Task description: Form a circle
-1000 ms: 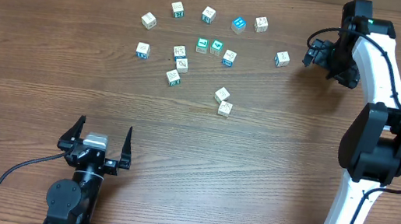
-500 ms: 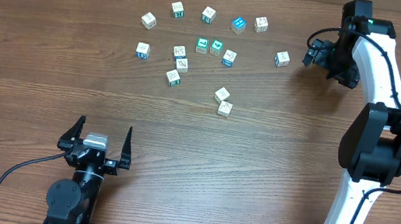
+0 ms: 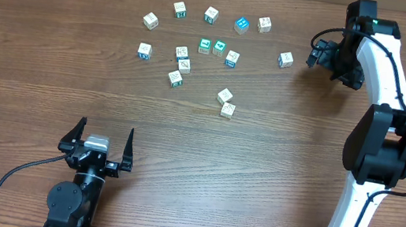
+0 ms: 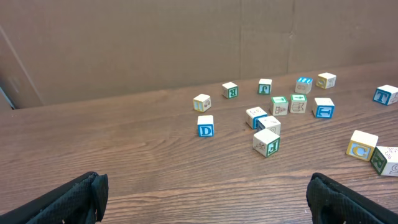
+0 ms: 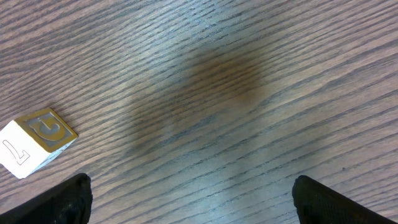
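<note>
Letter cubes (image 3: 205,46) sprawl in a loose band, long axis running sideways from the right fingers (image 5: 62,202); these and the left fingers (image 4: 68,199) stand apart, empty.

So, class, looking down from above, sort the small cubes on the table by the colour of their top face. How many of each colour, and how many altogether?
Cube with a bright blue top: 1
Cubes with a green or teal top: 2
Cubes with a pale top: 12
Total: 15
</note>
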